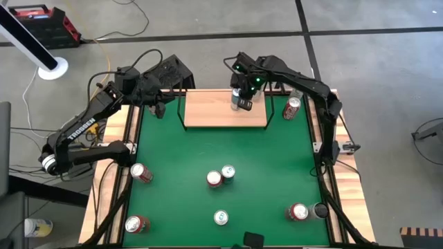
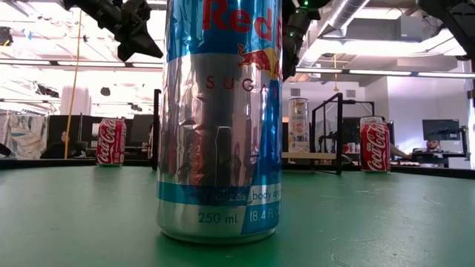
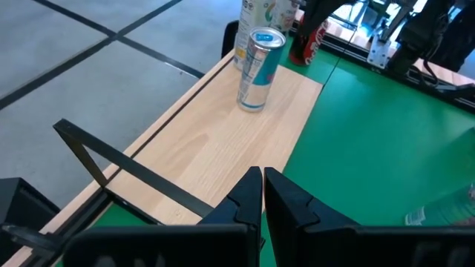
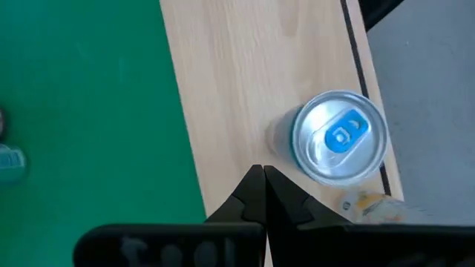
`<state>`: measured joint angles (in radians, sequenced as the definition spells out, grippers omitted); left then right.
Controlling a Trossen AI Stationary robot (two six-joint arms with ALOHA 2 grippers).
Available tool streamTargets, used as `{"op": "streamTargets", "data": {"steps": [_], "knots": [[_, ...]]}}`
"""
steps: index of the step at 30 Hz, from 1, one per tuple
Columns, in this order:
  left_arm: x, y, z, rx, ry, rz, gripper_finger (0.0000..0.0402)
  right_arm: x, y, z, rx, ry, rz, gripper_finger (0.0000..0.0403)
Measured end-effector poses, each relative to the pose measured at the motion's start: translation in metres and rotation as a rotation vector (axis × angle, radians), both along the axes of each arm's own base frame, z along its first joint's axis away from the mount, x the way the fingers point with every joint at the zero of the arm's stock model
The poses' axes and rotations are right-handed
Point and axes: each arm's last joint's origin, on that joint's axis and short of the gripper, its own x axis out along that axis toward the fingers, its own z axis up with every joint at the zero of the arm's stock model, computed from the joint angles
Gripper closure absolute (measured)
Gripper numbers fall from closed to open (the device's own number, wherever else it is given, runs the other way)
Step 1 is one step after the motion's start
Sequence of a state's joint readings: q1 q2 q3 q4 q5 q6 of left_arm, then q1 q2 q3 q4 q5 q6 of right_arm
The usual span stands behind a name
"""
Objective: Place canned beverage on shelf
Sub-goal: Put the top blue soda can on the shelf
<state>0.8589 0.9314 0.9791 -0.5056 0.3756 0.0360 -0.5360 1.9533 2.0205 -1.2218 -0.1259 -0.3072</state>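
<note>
The shelf [image 1: 214, 111], a light-wood board with black wire ends, lies at the table's far edge. A slim silver-and-blue can [image 3: 257, 68] stands upright on its base on the shelf's right part; its top shows in the right wrist view [image 4: 340, 138]. A second, pale can [image 3: 256, 21] stands just behind it. My right gripper [image 4: 263, 185] is shut and empty above the shelf beside the slim can, also seen from above [image 1: 242, 95]. My left gripper [image 3: 262, 189] is shut and empty, hovering by the shelf's left end [image 1: 158, 108].
Several cans stand or lie on the green table: red ones [image 1: 141, 173] [image 1: 214, 179] [image 1: 291, 108], silver ones [image 1: 228, 171] [image 1: 221, 217]. A tall silver-blue can [image 2: 219, 119] stands right before the low camera. The shelf's wire frame [image 3: 111, 159] rises at its left end.
</note>
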Motion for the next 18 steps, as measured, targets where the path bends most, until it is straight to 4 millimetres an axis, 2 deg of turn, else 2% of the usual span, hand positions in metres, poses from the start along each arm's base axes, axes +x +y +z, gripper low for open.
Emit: {"op": "streamTargets", "data": {"steps": [8, 18], "knots": [[0.0, 0.0, 0.0, -0.008, -0.001, 0.02, 0.0401, 0.014, -0.007, -0.025, 0.024, 0.051, 0.018, 0.0384], [0.0, 0.001, 0.0, -0.005, 0.002, 0.027, 0.0401, 0.013, -0.014, -0.023, -0.054, 0.05, -0.022, 0.0384]]}}
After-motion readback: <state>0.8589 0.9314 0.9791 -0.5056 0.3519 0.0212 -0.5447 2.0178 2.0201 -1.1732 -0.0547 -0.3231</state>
